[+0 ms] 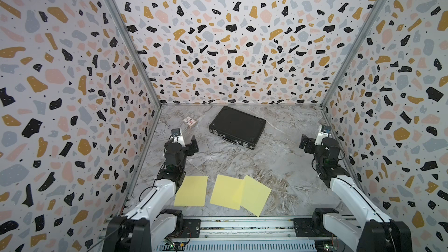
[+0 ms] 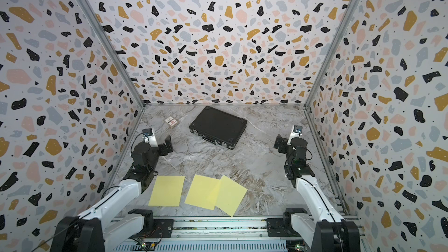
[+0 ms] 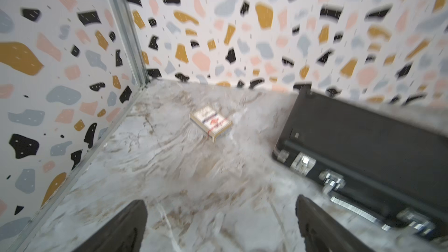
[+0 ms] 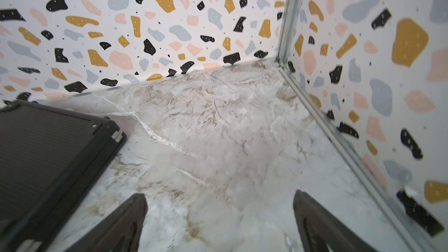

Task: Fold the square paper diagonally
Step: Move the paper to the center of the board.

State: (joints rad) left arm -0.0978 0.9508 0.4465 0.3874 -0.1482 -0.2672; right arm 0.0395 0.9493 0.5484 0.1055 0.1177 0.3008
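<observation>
The paper you are to fold is among 3 thin, matte, pale yellow paper sheets lying flat at the near edge of the tabletop (image 1: 278,166), a glossy slab veined in grey, white and tan like marble. The left sheet (image 1: 191,191) lies alone, just beside the left arm's white forearm. The middle sheet (image 1: 225,191) and the right sheet (image 1: 258,196) overlap along 1 side, and the right one is turned so a corner points toward the near edge. Which of those 2 lies on top cannot be told from these views.

By my reading, none of the fold is done: every sheet lies flat, with no crease and no lifted edge visible. All of it is left to you: pick 1 sheet, raise a corner, carry it to the opposite corner and press the diagonal. Paper this thin on a slick surface will likely slide rather than lift, so expect to pin it with 1 gripper.

Both grippers sit well apart from the paper, farther in. The left gripper (image 3: 220,198) is spread wide and empty above bare tabletop; the right gripper (image 4: 218,193) is equally wide and empty.

Beyond them, a black rectangular hard case (image 1: 237,127) with a ribbed lid and metal latches lies closed at the far centre. A small white-and-red card box (image 1: 189,121) sits to its left. Terrazzo-printed wall panels (image 1: 72,93) close in 3 sides.
</observation>
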